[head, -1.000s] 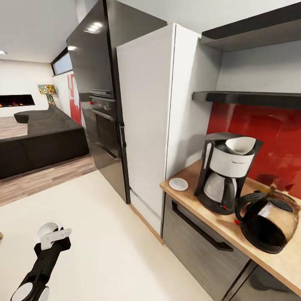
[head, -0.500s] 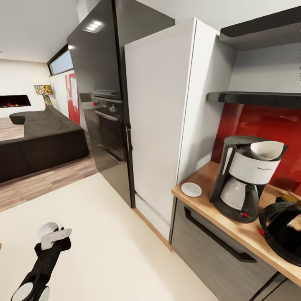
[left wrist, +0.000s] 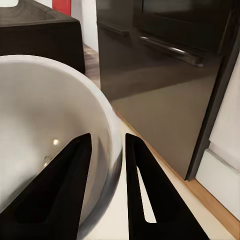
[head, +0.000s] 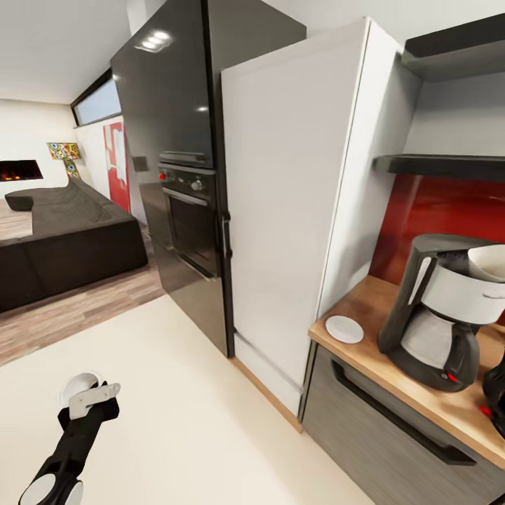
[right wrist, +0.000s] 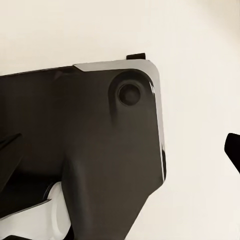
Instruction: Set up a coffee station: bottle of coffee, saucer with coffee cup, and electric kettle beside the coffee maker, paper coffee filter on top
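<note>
Wood-grain countertop runs along the right of the head view, over dark grey cabinet fronts. Near its left end corner lies the white saucer, bare. Just beside it, further along the counter, stands the coffee maker, with the white filter sitting in its top, partly cut off by the picture's edge. A sliver of the dark kettle shows at the right edge, close to the coffee maker. A tall white cabinet and a black oven unit stand left of the counter. Low at the left, the left gripper hangs over the cream floor with the white cup at its tip.

From the left wrist, the two black fingers straddle the cup's wall, one inside the bowl and one outside, pinching it.

From the right wrist, black robot bodywork shows over the floor; the right gripper's opening cannot be judged.
</note>
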You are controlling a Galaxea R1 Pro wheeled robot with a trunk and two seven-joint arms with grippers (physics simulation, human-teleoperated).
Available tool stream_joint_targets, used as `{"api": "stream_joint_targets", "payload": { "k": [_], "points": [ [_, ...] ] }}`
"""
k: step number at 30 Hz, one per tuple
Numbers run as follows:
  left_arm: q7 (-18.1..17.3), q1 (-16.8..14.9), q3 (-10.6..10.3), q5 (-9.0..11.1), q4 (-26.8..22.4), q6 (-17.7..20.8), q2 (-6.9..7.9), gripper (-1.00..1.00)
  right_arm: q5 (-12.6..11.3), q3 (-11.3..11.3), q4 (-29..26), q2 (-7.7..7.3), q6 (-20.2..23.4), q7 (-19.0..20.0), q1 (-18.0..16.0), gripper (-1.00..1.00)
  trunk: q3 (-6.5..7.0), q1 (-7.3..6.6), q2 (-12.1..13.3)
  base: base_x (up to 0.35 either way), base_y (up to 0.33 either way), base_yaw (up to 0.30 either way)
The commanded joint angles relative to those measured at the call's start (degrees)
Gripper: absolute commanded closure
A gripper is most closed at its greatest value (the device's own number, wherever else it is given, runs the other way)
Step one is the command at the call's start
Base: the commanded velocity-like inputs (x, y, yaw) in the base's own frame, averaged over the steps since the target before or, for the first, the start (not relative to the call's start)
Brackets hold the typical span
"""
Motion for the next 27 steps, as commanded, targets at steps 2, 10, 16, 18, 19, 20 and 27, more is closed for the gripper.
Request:
{"api": "stream_joint_targets", "payload": {
  "k": [2, 10, 16, 18, 19, 20, 27],
  "points": [
    [0.34, -0.04, -0.1, 0.41, -0.01, -0.08, 0.04, 1.0, -0.56, 0.46, 0.09, -0.03, -0.23, 0.17, -0.06, -1.0, -0.12, 0.06, -0.12, 0.23, 0.249, 0.0],
    [0.34, -0.04, -0.18, 0.33, 0.33, -0.08, 0.04, 1.0, -0.59, 0.46, 0.16, -0.11, -0.23, 0.41, -0.06, -1.0, -0.12, 0.06, -0.12, 0.237, 0.238, -0.153],
    [0.32, -0.08, -0.21, 0.33, 0.42, -0.29, -0.08, 1.0, -0.6, 0.46, 0.16, -0.11, -0.23, 0.37, -0.06, -1.0, -0.12, 0.06, -0.12, 0.193, 0.171, -0.257],
    [0.33, -0.08, -0.2, 0.33, 0.43, -0.32, -0.09, 1.0, -0.6, 0.46, 0.16, -0.11, -0.23, 0.36, -0.06, -1.0, -0.12, 0.06, -0.12, 0.088, 0.058, -0.26],
    [0.34, -0.05, -0.19, 0.33, 0.43, -0.33, -0.09, 1.0, -0.59, 0.46, 0.16, -0.11, -0.23, 0.36, -0.06, -1.0, -0.12, 0.06, -0.12, 0.044, 0.029, -0.26],
    [0.34, -0.04, -0.19, 0.33, 0.43, -0.33, -0.08, 1.0, -0.59, 0.46, 0.16, -0.11, -0.23, 0.34, -0.06, -1.0, -0.12, 0.06, -0.12, 0.035, 0.023, -0.26],
    [0.28, -0.06, -0.29, 0.27, 0.61, -0.48, -0.13, 1.0, -0.57, 0.46, 0.16, -0.11, -0.23, 0.27, -0.06, -1.0, -0.12, 0.06, -0.12, 0.01, 0.006, -0.26]
  ]
}}
